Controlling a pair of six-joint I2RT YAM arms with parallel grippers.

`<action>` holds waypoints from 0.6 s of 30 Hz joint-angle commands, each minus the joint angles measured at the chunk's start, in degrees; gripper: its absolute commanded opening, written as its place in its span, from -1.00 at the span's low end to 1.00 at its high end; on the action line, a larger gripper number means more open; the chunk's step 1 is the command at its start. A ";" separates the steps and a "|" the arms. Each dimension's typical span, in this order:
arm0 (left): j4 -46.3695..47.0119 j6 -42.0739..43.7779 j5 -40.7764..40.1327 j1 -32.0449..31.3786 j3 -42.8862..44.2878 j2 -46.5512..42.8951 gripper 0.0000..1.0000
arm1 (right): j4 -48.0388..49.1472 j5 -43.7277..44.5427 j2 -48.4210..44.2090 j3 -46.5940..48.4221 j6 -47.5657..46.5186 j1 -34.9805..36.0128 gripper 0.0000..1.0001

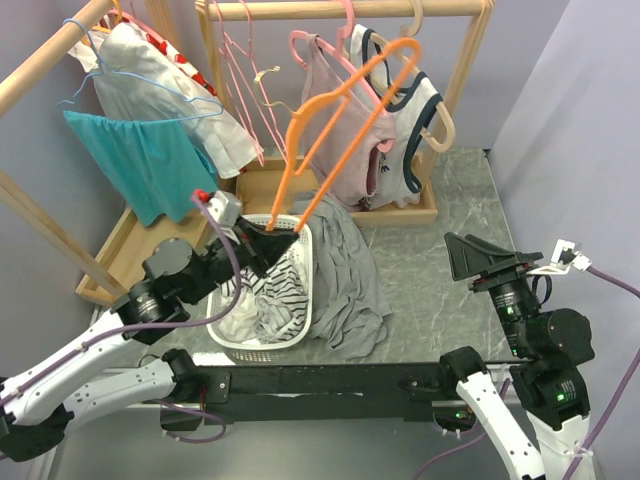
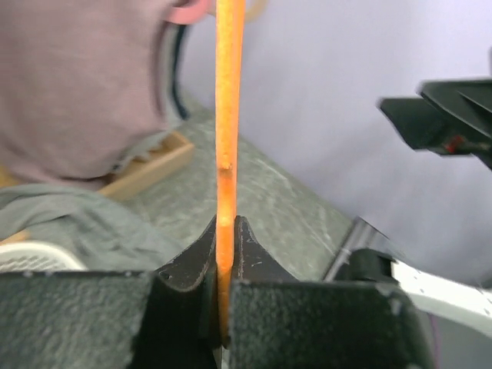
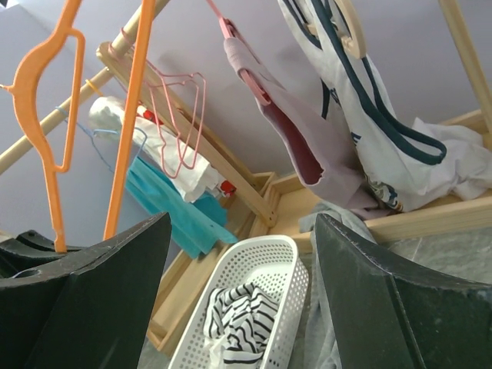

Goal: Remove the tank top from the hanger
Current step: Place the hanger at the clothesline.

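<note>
Hanger (image 2: 229, 115), orange, clamped in left hand (image 2: 224, 234); right hand (image 3: 242, 254) gapes empty.

Smooth, glossy orange plastic on the hanger (image 2: 229, 115); soft matt grey cloth on the tank top (image 1: 345, 270). Perforated white plastic for the basket (image 3: 261, 250), bare wood for the rack (image 1: 350, 10). Dull marbled stone look on the table (image 1: 440, 210).

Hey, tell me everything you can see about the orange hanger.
The orange hanger is a thin, plastic-looking frame. It is bare, with no garment on it. It stands up at a tilt, one shoulder end uppermost. Its lower end is pinched between the shut fingers of the left claw, above the white basket. Nothing else appears to touch it.
</note>
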 commanded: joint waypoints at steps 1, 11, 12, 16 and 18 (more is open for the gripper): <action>-3.87 0.70 -13.95 0.08 0.86 -3.09 -0.98 | 0.86 1.40 0.53 -0.57 -0.45 -0.18 0.67; -17.24 -4.30 -26.46 -0.18 3.41 -4.22 -0.98 | 1.13 1.58 1.49 -1.19 -0.36 -0.18 0.67; -17.07 -4.92 -27.51 -0.18 2.11 -5.02 -0.98 | 0.95 1.76 1.32 -1.28 -0.54 -0.09 0.67; -15.66 -5.71 -29.62 -0.10 0.07 -8.36 -0.98 | 1.21 1.94 1.41 -1.80 -0.63 -0.09 0.68; -16.10 -5.72 -31.11 -0.10 0.68 -7.93 -0.98 | 1.48 1.58 1.58 -1.81 -0.45 -0.18 0.68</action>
